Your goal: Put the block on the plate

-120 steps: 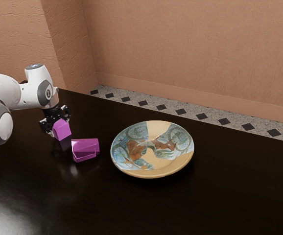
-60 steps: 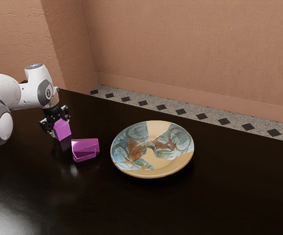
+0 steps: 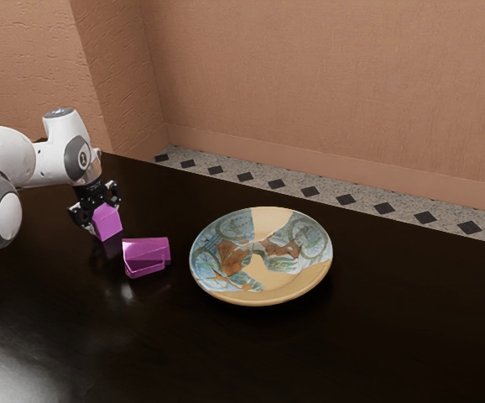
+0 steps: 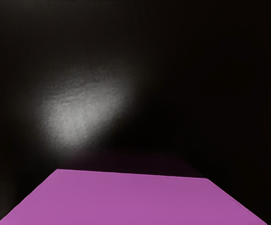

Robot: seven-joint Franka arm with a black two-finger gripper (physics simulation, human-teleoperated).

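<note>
Hardly any shift since earlier: purple cube block (image 3: 107,223) at black two-finger gripper (image 3: 101,218), left of frame. Can't tell whether gripped.

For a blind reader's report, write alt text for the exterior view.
Robot gripper at a magenta block; toward the exterior view's right, an angular magenta piece, then an empty patterned plate, on a glossy black table.

Your white arm (image 3: 49,164) is coming in from the exterior view's left of the plate (image 3: 259,273), and its jointed wrist (image 3: 78,159) is bending downward on that side; below it, your black gripper (image 3: 103,220) is pointing down, leaning slightly toward the plate and hovering well apart from its rim
</note>
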